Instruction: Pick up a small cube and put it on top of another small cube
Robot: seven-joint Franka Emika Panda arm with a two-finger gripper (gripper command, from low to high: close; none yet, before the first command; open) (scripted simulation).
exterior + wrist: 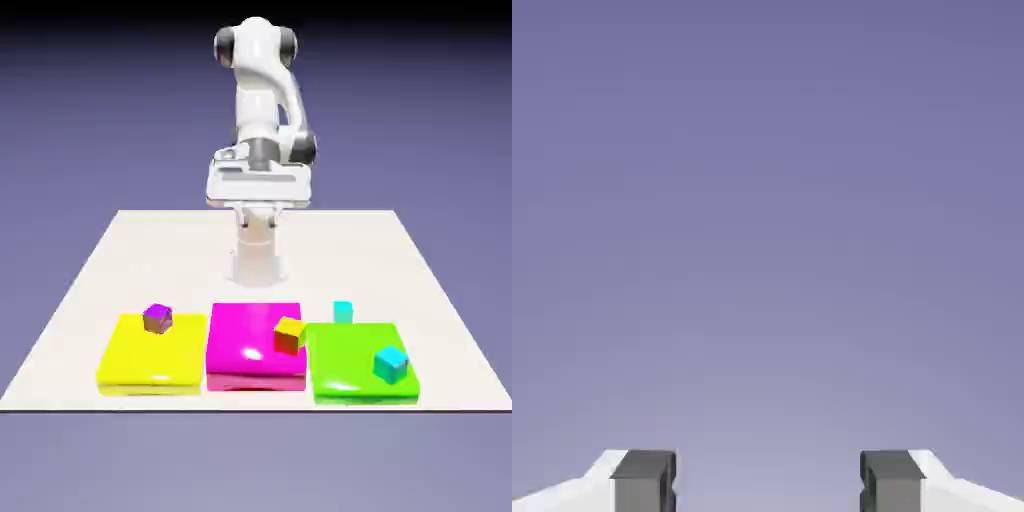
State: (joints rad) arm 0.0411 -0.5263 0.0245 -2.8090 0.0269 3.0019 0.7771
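Cubes only in ext. view; fingers apart

Ext. view showed four cubes and three slabs; hand view had just the fingers (645, 485) and blue-violet backdrop (768, 230). Fingers stood wide apart w/ nothing between them. Arm (257, 95) was upright at the far side, hand (259, 185) raised over the tabletop (180, 250), well apart from the cubes. The small teal cube (343, 312) sat behind the green slab (362, 360), prob. on the tabletop, though its base was hard to make out. A bluer cube (391, 364) was on that slab, orange-yellow cube (290, 336) on the magenta slab (255, 345), purple cube (158, 319) at the yellow slab's (153, 352) far edge. Tabletop was pale, backdrop plain, darker up top.
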